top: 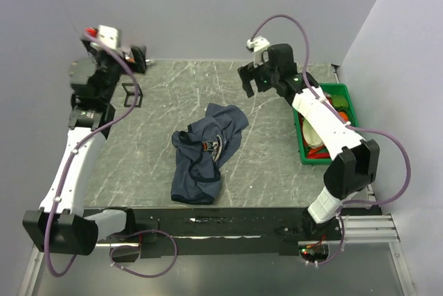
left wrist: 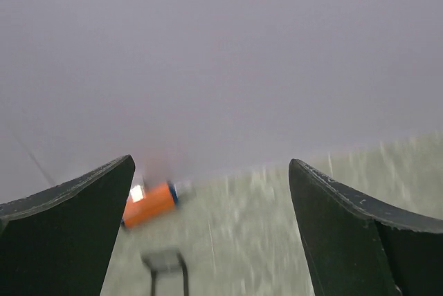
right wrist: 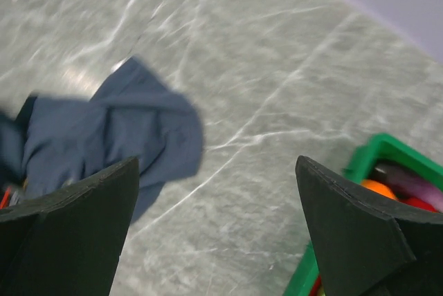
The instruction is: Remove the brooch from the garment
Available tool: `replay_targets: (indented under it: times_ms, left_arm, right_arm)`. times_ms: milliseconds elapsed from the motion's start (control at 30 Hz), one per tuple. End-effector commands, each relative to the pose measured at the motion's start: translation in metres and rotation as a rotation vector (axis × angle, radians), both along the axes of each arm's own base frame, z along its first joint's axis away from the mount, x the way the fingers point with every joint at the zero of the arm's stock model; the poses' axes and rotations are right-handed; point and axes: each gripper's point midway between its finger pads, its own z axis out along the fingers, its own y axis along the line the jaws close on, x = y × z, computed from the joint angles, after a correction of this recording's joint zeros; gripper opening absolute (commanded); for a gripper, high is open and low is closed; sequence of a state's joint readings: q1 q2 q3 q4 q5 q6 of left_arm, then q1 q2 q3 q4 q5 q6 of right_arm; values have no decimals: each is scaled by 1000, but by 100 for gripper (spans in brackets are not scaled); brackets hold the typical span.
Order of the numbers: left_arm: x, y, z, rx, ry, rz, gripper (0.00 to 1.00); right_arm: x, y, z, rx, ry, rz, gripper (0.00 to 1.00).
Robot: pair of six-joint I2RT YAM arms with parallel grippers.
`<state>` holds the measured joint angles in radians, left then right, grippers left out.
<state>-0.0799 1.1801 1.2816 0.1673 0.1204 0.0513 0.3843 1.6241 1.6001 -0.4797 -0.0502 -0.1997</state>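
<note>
Green bin (top: 300,140) of perhaps toys, orange cylinder (left wrist: 149,204), marbled table (top: 277,158)

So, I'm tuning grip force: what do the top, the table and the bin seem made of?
Top: soft matte navy fabric, probably a knit; it lies crumpled in loose folds. Table: hard smooth slab, grey with white veins, stone or a stone-look laminate, can't tell which. Bin: likely rigid plastic, uniform bright green with thin straight walls.

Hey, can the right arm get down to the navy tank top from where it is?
Probably yes: the right tool hangs open above the table, the tank top lies uncovered nearby, and the green bin sits aside.
</note>
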Motion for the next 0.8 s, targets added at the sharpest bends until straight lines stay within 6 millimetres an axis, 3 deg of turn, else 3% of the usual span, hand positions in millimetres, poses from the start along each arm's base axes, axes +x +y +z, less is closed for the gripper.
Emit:
replay_targets:
  times_ms: [0, 33, 100, 233, 333, 433, 500, 567, 600, 767]
  left_arm:
    - [2, -17, -134, 77, 384, -98, 99]
    - [-6, -18, -156, 76, 474, -113, 100]
    - [-14, -19, -176, 30, 558, -112, 100]
    - [-28, -19, -210, -38, 679, -94, 99]
    - [-33, -14, -215, -62, 696, -59, 99]
    - [-36, -1, -216, -109, 696, 25, 99]
    - [-35, 10, -219, -269, 723, 122, 99]
    - [-33, 6, -227, -329, 786, 118, 99]
    - [-31, 4, -221, -357, 791, 114, 99]
    - [-34, 12, -228, -352, 803, 162, 99]
  right_arm:
    - [-28, 53, -12, 6, 83, 363, 98]
    - [-35, 68, -15, 9, 89, 464, 95]
    - [-46, 91, -20, 14, 106, 555, 93]
    - [-79, 136, -55, 0, 201, 810, 84]
    - [-100, 163, -77, -24, 246, 910, 82]
    - [-108, 185, -90, -20, 247, 983, 80]
    - [-109, 198, -96, -5, 242, 1006, 80]
    - [-116, 209, -107, 32, 278, 1015, 80]
    - [-119, 214, -108, 60, 285, 1025, 80]
    - [-110, 232, -133, 114, 304, 971, 82]
